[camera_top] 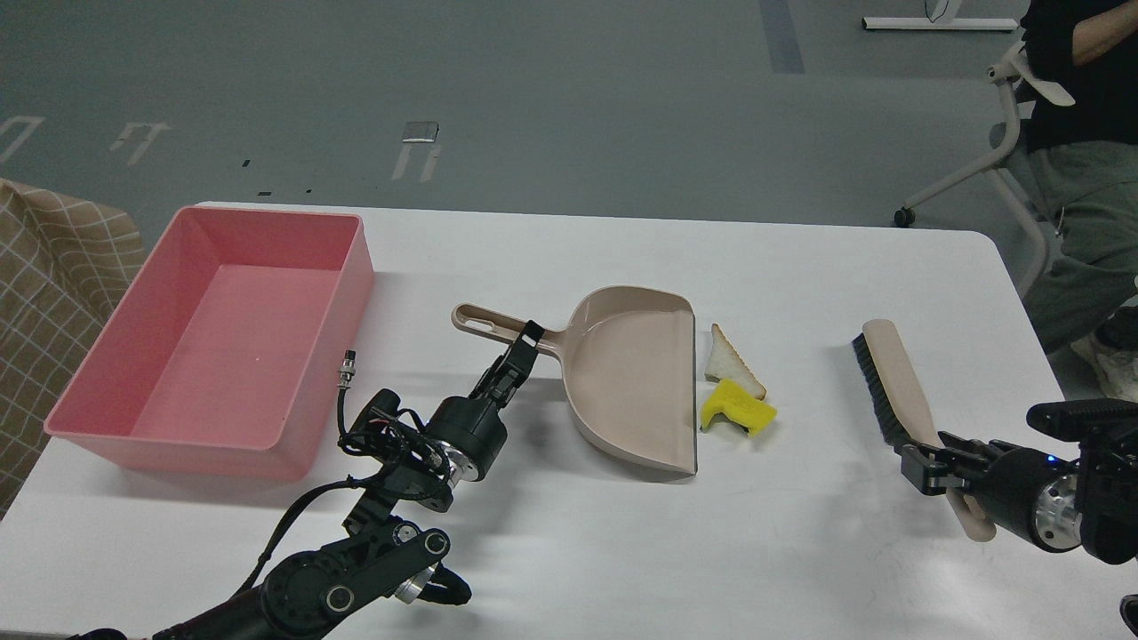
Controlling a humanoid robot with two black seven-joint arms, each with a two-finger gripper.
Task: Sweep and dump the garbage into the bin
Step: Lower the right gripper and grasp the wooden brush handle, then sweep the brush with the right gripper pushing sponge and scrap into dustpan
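Gripping the dustpan (633, 380) handle, the left hand (524, 342) waits while the right hand (925, 462) clasps the brush (893, 391); next, sweep bread slice (729, 363) and yellow chunk (738, 414), lying just beside the pan's lip, inside, before tipping into the bin (89, 425).

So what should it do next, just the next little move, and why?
Probably close the right gripper on the brush handle and lift it. The bread and yellow chunk lie just outside the dustpan mouth, the left gripper is already at its handle, and the bin is empty.
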